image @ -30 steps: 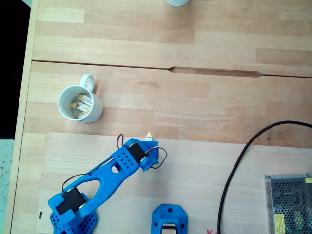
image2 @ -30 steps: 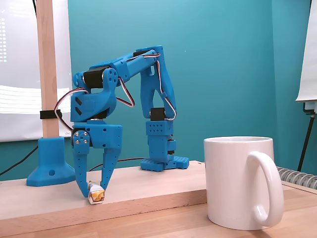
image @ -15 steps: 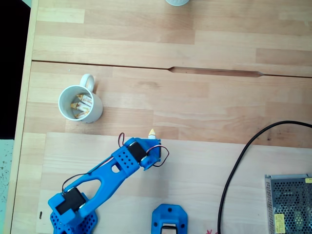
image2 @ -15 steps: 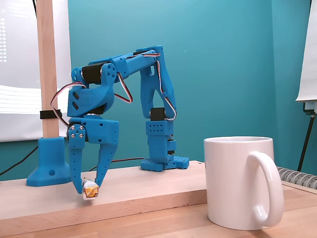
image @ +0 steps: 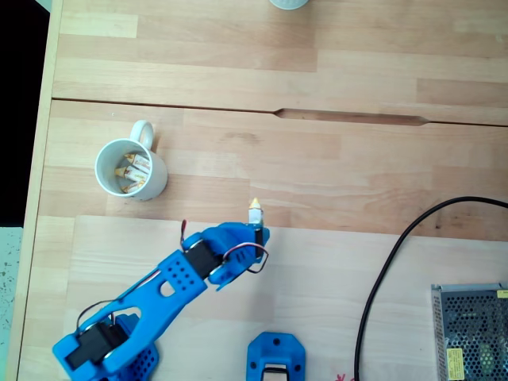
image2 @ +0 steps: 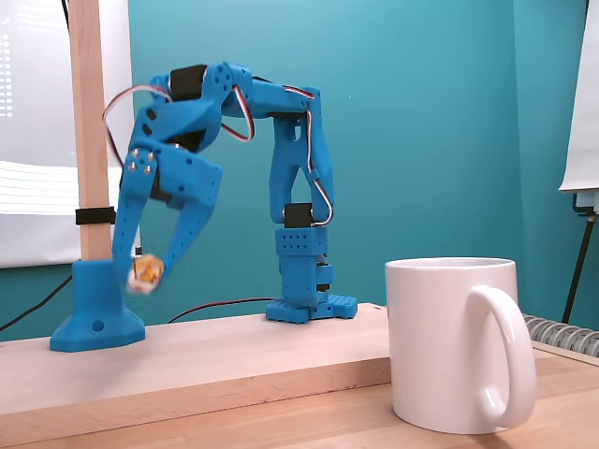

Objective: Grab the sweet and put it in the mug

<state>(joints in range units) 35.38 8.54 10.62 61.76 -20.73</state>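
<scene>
**Above the wooden surface: sweet pinched and lifted clear**

Above the raised board of the surface [image2: 234,360], in the side-on fixed view, the blue arm [image2: 281,140] arches over and its end effector [image2: 147,269] hangs with the fingers pointing down and to the left. The two fingertips are closed onto the sweet [image2: 145,271], which shows as a small white and orange bundle, slightly blurred, held in the air well clear of the wood beneath it.

From the top-down fixed view, the arm [image: 171,278] reaches diagonally from the lower left toward the middle of the surface [image: 333,167]. The end effector [image: 255,225] sits at its far tip, and the sweet [image: 255,211] pokes out past it as a pale yellow point.

The mug [image: 130,169] stands upright to the upper left of the end effector in that view, well apart from it, its handle turned toward the top of the picture. Several wrapped sweets lie inside it. In the side-on view the mug [image2: 451,341] stands in the foreground at the right, with its handle facing right.

A black cable [image: 381,278] curves across the right side, near a metal mesh box [image: 472,329].
</scene>
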